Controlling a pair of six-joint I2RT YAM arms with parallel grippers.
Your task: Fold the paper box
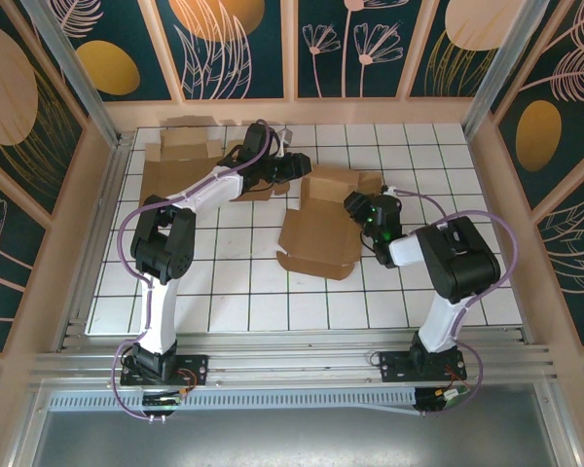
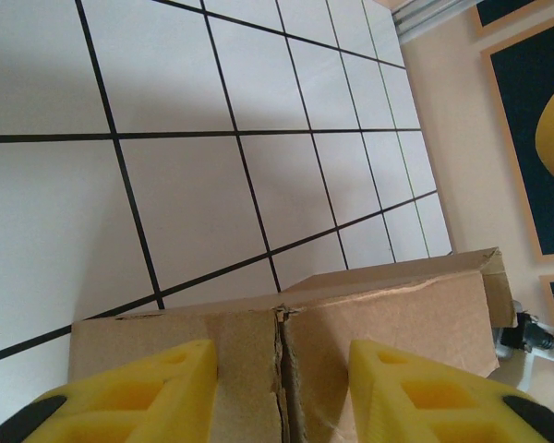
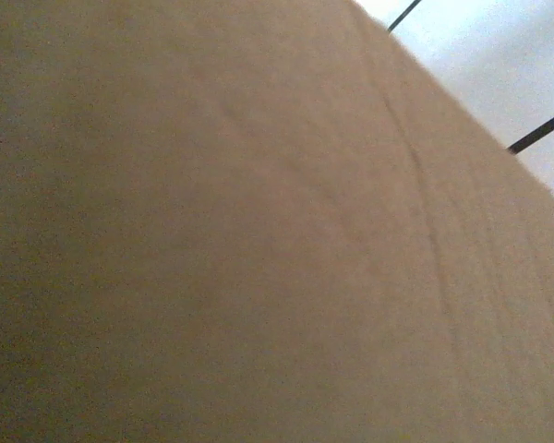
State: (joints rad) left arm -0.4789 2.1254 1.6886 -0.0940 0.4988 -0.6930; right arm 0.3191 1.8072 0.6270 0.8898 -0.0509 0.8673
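Observation:
The paper box is brown cardboard, partly folded, lying at the middle of the table with a raised wall along its far side. My left gripper is at the box's far left corner. In the left wrist view its yellow fingers stand apart over a cardboard wall that has a torn slit down the middle, and the left gripper is open. My right gripper is against the box's right edge. In the right wrist view, cardboard hides its fingers.
A second flat piece of cardboard lies at the back left under the left arm. The white gridded table is ringed by wooden walls and a metal rail along the near edge.

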